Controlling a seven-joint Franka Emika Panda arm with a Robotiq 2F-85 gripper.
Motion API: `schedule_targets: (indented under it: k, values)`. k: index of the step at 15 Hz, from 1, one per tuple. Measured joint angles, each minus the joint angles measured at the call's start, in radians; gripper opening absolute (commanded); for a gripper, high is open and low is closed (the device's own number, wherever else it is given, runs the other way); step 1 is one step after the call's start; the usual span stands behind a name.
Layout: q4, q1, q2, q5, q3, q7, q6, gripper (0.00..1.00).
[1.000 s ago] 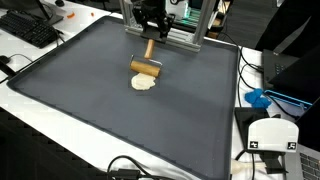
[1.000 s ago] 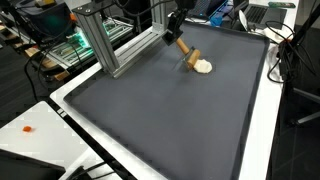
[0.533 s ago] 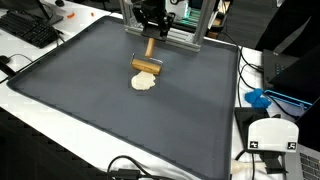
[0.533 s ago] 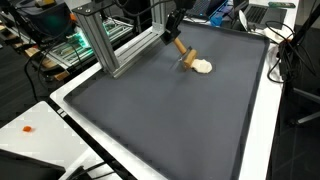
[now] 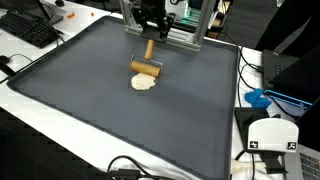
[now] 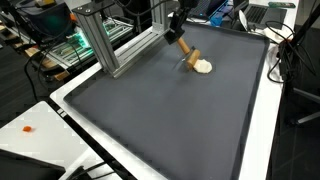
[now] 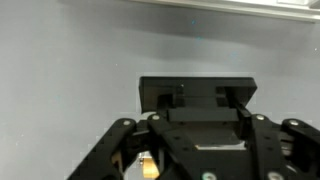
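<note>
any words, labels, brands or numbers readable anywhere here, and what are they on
none of the text in these views can be read
white device: dark marks on its front, too small to read
keyboard: key legends too blurred to read
wooden roller held in the tool: no marking visible
wrist view: no lettering shows

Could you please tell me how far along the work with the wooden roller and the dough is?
Done: the gripper is shut on the wooden roller by its handle. In hand: the roller's head sits at the edge of the dough on the dark mat. Left, probably: passing over the dough, which lies mostly uncovered.
</note>
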Motion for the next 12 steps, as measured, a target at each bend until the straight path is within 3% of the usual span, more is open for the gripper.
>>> schedule_targets:
  k: [12]
  values:
    - [0.048, 0.000, 0.069, 0.009, 0.001, 0.012, 0.055, 0.35]
